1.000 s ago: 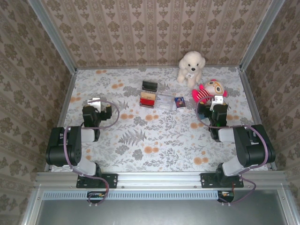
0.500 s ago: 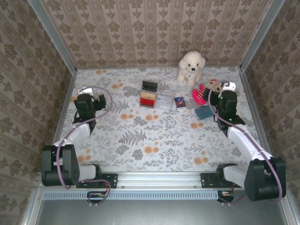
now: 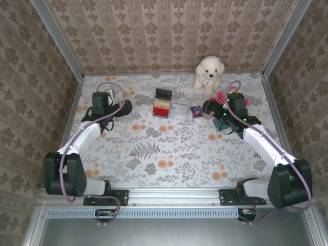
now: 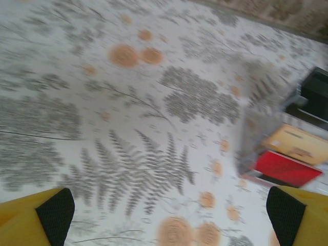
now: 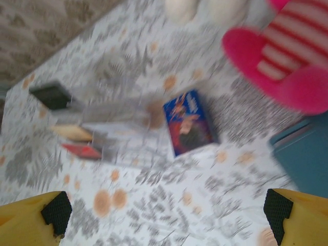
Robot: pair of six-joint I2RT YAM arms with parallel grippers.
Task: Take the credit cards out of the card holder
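– Toward the far edge of the desk [image 3: 169, 148], roughly midway between its left and right edges, sits the clear card holder [image 3: 177, 110]. Can you make out the cards?

– 3 in it, I think. A red card [image 4: 286, 168] and a tan card [image 4: 297, 144] sit at the holder's left end, and a dark card [image 3: 164, 93] is on its far side. A blue card [image 5: 190, 123] lies flat on the desk just beside the holder's right end.

– And the arms?

– The left pincer [image 4: 170, 212] hangs near the holder's left side, the right pincer [image 5: 168, 211] near its right. Both are spread wide and grasping nothing.

– So the step is closing in on 1 card. How would you do it well?

– I'd say the left pincer should take the red card, since it faces that way. Come in low, in line with the card's free edge, and clench only once both fingers straddle it. Then draw it out along the slot rather than lifting at a slant.

– That holder looks light.

– It does, so it may slide. The right pincer could steady it at the right end while minding the pink doll [image 5: 287, 61] just beside that arm.
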